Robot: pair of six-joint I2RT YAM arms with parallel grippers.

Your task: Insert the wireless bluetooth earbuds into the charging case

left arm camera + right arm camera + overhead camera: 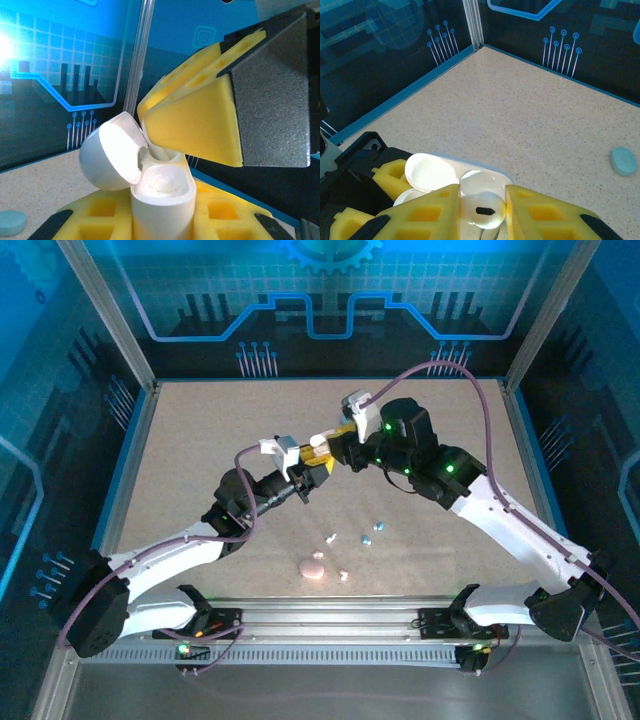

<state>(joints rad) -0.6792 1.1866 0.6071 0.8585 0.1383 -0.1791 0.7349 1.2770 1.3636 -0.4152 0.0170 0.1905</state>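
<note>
Over the middle of the table (200, 440), raised off the surface, the two grippers meet tip to tip. The left gripper (310, 472) reaches in from the near left corner with its yellow foam pads pressed together on the lower body of a white case (162, 210), which it holds upright. The lid (112, 155) is swung back on its hinge and leans away to one side, leaving the hollow inside bare.

The right gripper (338, 445) comes from the near right corner and tilts down over the case mouth. Its two yellow pads pinch a white earbud (482, 210) between them, the rounded head with a small dark slot showing in the gap. From the left wrist view the earbud's stem pokes down out of the pads into the rear pocket of the case, just behind the white rounded part that sits in the front pocket. How deep it sits cannot be told.

Nearer the front edge of the table, a pink case (313, 567) lies closed. Just beside it are tiny loose earbuds: a pale one (331, 537) toward the middle, another pale one (344, 575) close to the front edge, and two teal ones (365, 539) (378, 528) a little to the right. All of them lie apart from the grippers.

A teal rounded piece (623, 161) lies flat on the table, well apart from the white case.
</note>
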